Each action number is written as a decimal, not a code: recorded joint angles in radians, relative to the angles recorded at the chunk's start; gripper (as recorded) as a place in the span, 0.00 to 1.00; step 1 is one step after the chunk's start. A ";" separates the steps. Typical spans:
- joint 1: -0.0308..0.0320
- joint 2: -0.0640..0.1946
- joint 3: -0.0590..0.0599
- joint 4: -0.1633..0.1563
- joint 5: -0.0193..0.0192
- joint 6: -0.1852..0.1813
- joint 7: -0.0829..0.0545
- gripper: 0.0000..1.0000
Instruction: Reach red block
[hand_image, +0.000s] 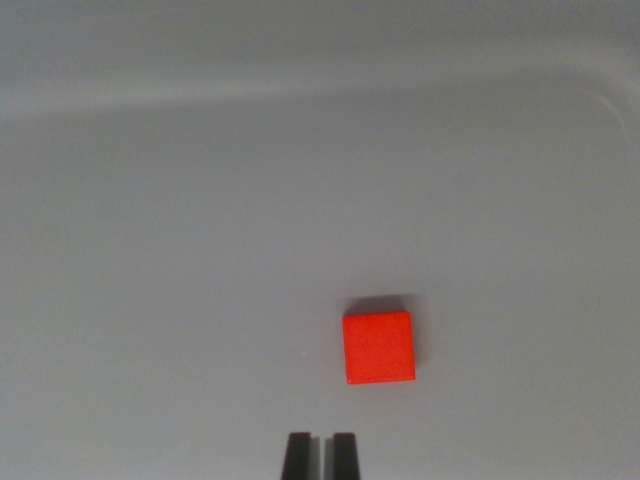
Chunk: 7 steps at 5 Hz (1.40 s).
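A: Well, what is shown in the wrist view?

B: A pale grey surface is seen from above, filling the whole picture. A faint curved edge or ridge is made out across the top, bending down at the upper right corner.

A: Where is the red block found?

B: It is placed a little right of centre and below the middle, at about five o'clock from the picture's centre. Its square top face is seen nearly flat-on, bright red-orange, with a thin dark shadow along its far edge. It lies flat on the surface, with nothing touching it.

A: And the gripper?

B: Only two dark fingertips are seen, rising from the bottom edge at six o'clock. They are drawn almost together, with just a narrow pale slit left between them, and nothing is held.

A: How is the block placed against the gripper?

B: The block is found at about one o'clock from the fingertips, near but apart, with bare surface between.
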 joint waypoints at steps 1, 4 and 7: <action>0.0000 0.000 0.000 0.000 0.0000 0.000 0.000 0.00; -0.0047 0.037 -0.002 -0.055 0.0000 -0.089 -0.001 0.00; -0.0071 0.057 -0.003 -0.084 0.0000 -0.137 -0.002 0.00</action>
